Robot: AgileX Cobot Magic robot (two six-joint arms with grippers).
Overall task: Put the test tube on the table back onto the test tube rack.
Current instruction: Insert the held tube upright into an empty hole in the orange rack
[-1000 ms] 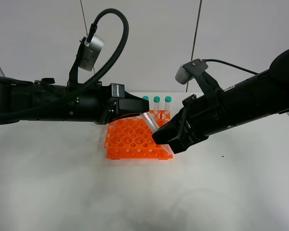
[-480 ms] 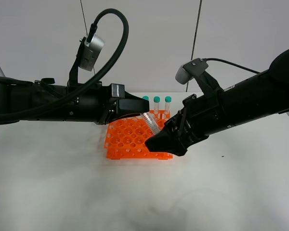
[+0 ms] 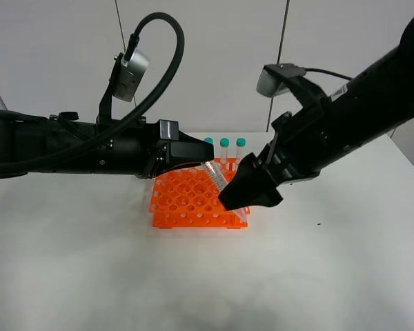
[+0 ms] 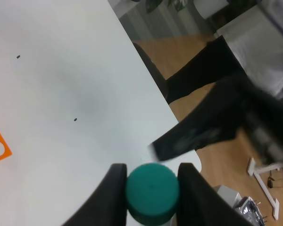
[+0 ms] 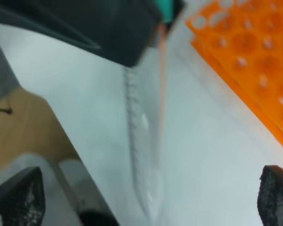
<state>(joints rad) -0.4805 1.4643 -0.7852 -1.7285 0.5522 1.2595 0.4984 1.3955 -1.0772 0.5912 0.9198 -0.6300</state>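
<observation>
Left tool (image 4: 152, 187) clenched on the top end of the test tube (image 3: 214, 176); tube slants down from its tips over the test tube rack (image 3: 185, 198). Right tool (image 5: 146, 197) released, jaws wide, beside the tube's lower end. Rack sits on the bench (image 3: 90, 276).

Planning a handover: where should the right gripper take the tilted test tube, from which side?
Grip the test tube on its clear body mid-length, coming from the right of the orange rack, jaws square to its tilt. The left gripper is shut on the teal cap, so that end is taken; the tip should probably stay free for a hole.
</observation>
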